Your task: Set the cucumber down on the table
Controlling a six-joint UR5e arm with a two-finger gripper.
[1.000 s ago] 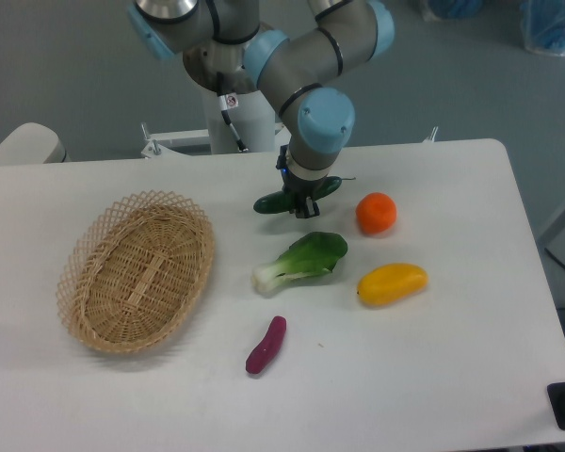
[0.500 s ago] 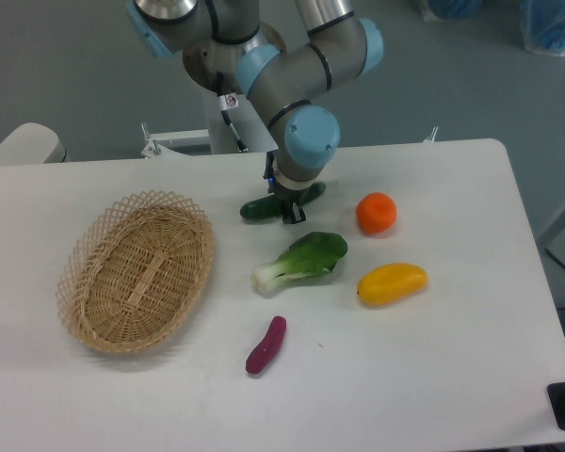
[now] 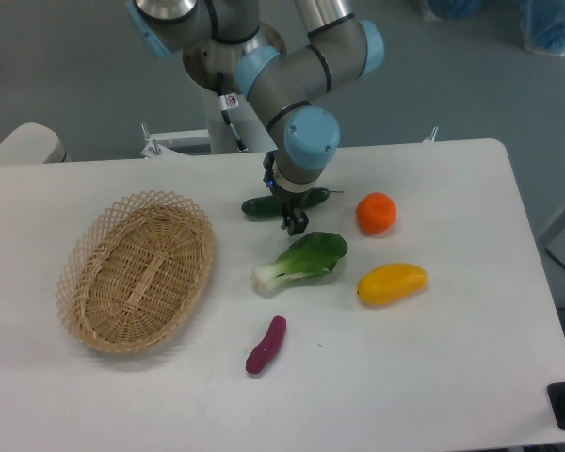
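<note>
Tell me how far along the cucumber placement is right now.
The cucumber lies low on the white table, between the wicker basket and the orange, so the set-down looks nearly done. The gripper is right at it; it has opened and let go. Left: lift clear.

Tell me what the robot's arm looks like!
The arm is made of fat grey tubes joined by round light-blue caps, with silver metal rings near the top. A thin black cable with a small white tag hangs beside it. The gripper is small and black, with two short fingers.
</note>
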